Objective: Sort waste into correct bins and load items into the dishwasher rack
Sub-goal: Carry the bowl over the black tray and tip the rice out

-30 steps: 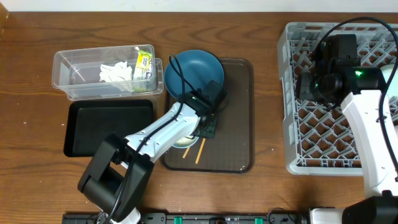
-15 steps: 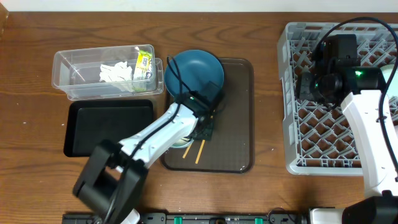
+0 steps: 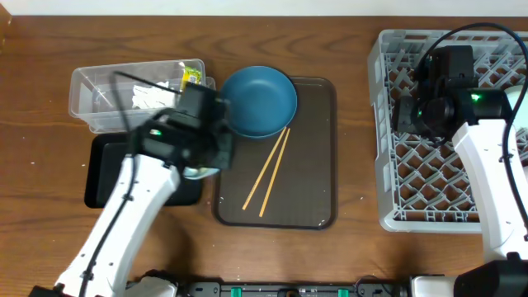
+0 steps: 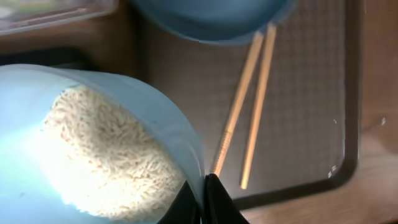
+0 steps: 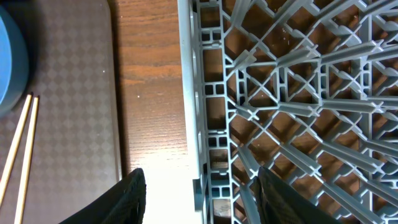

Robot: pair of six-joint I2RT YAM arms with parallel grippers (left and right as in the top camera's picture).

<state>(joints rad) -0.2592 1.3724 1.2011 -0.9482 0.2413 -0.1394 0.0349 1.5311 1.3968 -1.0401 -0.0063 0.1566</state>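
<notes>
My left gripper (image 4: 208, 199) is shut on the rim of the pale blue-white bowl (image 4: 158, 121), which holds the rice (image 4: 106, 155). In the overhead view the left gripper (image 3: 208, 157) holds this bowl (image 3: 198, 172) above the gap between the black tray (image 3: 107, 186) and the brown tray. The dark blue plate (image 3: 257, 101) and the two chopsticks (image 3: 268, 169) lie on the brown tray. The tissue (image 3: 148, 95) and the wrapper (image 3: 191, 80) lie in the clear tub (image 3: 95, 99). My right gripper (image 5: 202, 199) is open and empty over the left edge of the grey rack (image 5: 280, 93).
The brown serving tray (image 3: 318, 165) lies mid-table. The rack (image 3: 396, 214) fills the right side, with bare wood between it and the brown tray. The pink cup and the mint-green bowl are not clearly in view.
My left arm has lifted the bowl of rice off the brown tray and carried it left, uncovering the chopsticks. The right arm has not moved.
</notes>
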